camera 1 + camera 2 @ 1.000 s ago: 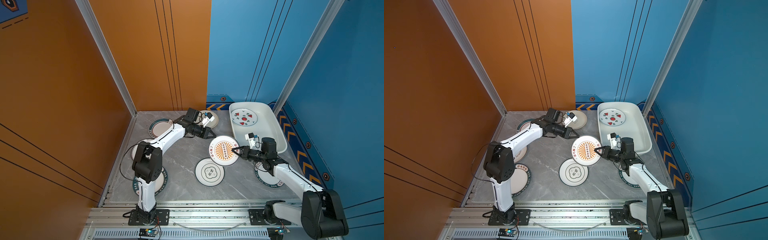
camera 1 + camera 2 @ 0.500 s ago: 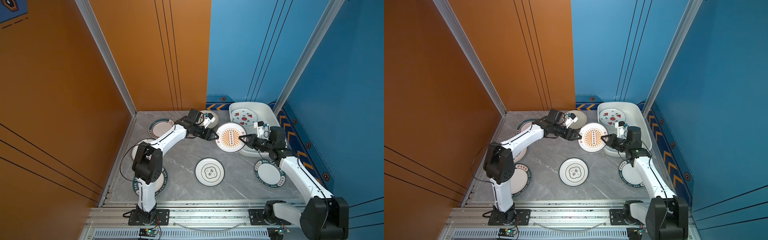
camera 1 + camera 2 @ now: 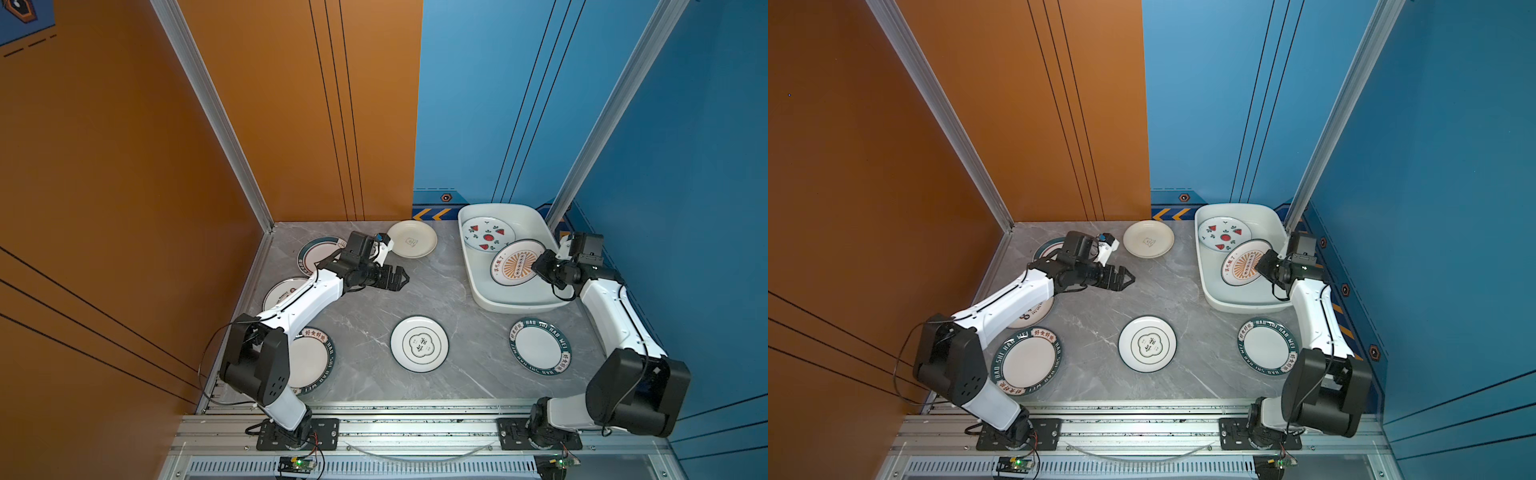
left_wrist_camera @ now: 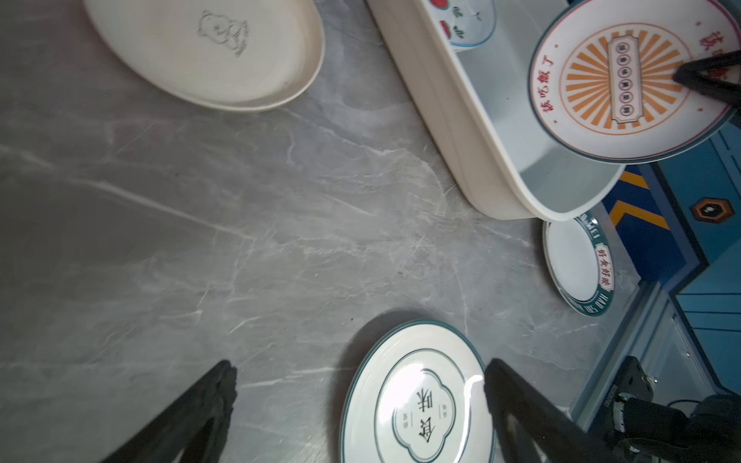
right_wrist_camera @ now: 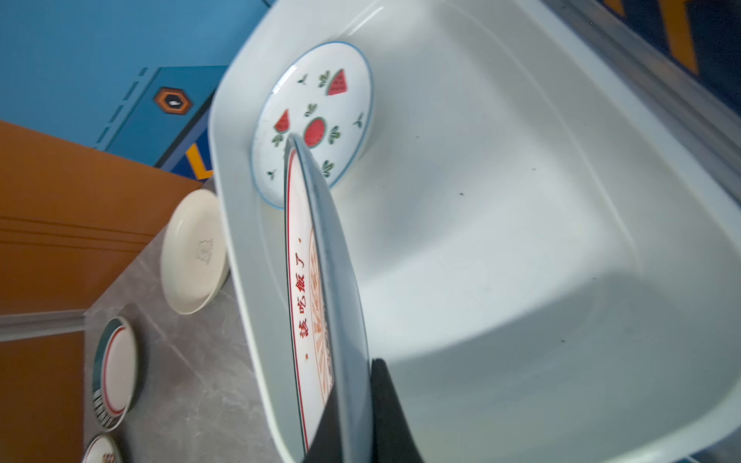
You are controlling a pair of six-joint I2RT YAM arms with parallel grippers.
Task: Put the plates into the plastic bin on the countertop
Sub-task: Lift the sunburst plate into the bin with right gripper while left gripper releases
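The sunburst plate point(image 3: 513, 264) has left the middle of the countertop point(image 3: 436, 291) and now hangs tilted inside the plastic bin point(image 3: 523, 297) at two o'clock, its far edge over the watermelon plate point(image 3: 487, 235) — the right gripper point(image 3: 537, 263) is clamped narrow on its rim. The left gripper point(image 3: 400, 279) has sprung wide and holds nothing. Only the lowering and release remain for this plate; six others wait outside.

An orange wall point(image 3: 291, 104) adjoins a blue wall point(image 3: 478, 104), with yellow chevrons point(image 3: 432, 214) below.
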